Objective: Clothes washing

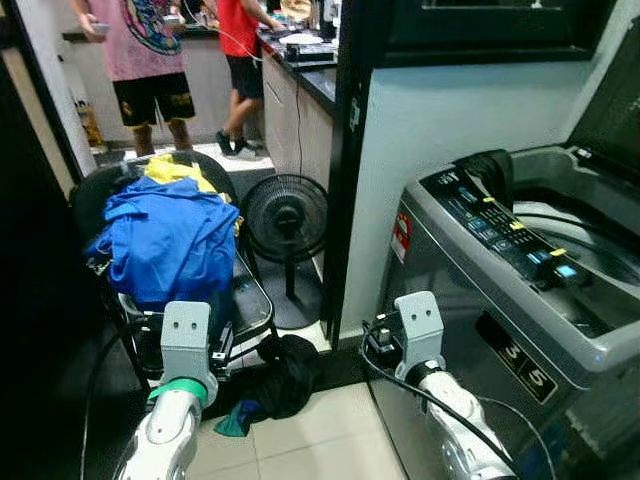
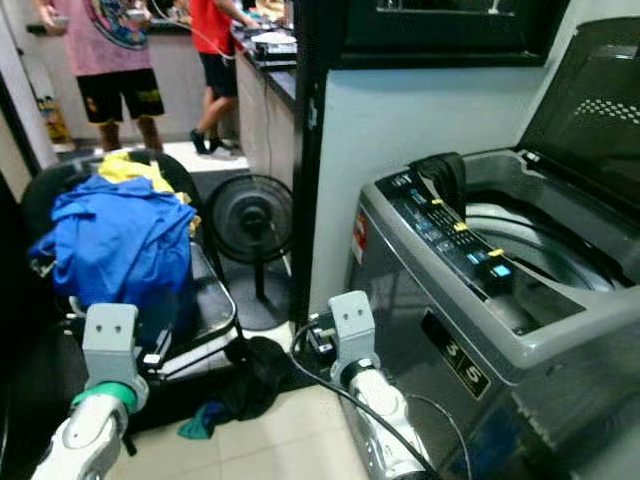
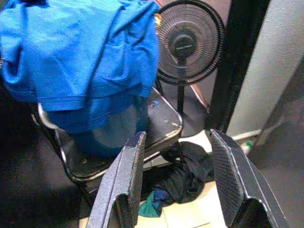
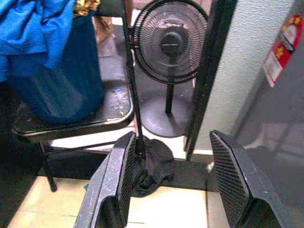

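A blue shirt (image 1: 170,240) lies heaped over a blue basket (image 4: 61,90) on a black folding chair (image 1: 250,300), with a yellow garment (image 1: 175,170) behind it. Dark clothes (image 1: 285,375) and a teal cloth (image 1: 235,420) lie on the floor by the chair. On the right stands a grey top-loading washing machine (image 1: 520,300) with its lid up and a black garment (image 1: 492,170) draped over its control panel. My left gripper (image 3: 176,140) is open and empty, facing the chair and floor clothes. My right gripper (image 4: 172,137) is open and empty, low beside the washer's front.
A black standing fan (image 1: 287,220) stands between the chair and a dark door frame (image 1: 345,180). Two people (image 1: 150,50) stand in the kitchen beyond, by a counter (image 1: 300,60). A black cable (image 1: 440,410) hangs near my right arm. The floor is light tile (image 1: 320,440).
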Controlling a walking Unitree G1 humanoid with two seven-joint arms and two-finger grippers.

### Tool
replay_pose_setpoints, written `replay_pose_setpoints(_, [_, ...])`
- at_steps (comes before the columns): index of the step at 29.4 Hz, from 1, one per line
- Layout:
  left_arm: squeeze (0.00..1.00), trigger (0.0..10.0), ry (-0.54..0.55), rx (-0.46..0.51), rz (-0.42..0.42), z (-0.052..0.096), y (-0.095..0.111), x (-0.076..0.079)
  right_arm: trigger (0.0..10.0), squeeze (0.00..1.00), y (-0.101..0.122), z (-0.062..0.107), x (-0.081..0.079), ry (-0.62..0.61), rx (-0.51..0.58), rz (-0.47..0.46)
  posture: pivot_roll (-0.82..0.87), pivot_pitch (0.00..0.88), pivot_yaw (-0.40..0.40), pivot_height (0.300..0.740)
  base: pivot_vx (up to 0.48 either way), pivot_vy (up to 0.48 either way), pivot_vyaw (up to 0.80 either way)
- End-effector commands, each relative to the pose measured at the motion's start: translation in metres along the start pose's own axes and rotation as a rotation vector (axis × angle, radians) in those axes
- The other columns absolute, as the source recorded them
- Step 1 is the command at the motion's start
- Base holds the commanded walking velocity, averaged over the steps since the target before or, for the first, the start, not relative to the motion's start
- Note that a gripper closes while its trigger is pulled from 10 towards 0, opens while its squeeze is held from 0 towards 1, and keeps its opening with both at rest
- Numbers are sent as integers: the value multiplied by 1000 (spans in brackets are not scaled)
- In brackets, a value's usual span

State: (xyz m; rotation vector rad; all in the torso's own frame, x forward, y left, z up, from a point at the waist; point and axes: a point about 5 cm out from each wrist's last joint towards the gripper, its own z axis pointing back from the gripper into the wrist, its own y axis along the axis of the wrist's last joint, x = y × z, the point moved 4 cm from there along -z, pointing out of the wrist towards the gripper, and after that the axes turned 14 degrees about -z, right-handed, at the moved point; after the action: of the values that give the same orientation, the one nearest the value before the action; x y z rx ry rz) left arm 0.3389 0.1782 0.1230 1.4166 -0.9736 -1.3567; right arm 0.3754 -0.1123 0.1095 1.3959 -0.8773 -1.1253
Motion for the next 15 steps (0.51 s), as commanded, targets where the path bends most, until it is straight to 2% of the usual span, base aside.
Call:
replay_pose_setpoints(1, [0, 10000, 5, -20, -11, 1, -7, -1, 10000, 0, -4, 2, 2, -4, -3, -16, 40, 43, 49, 740, 0, 0, 0])
replay_pose_setpoints(15, [0, 10000, 17, 11, 33, 1, -2, 6, 10000, 0, -2, 3, -1, 38, 13, -16, 16, 38, 12, 740, 0, 0, 0])
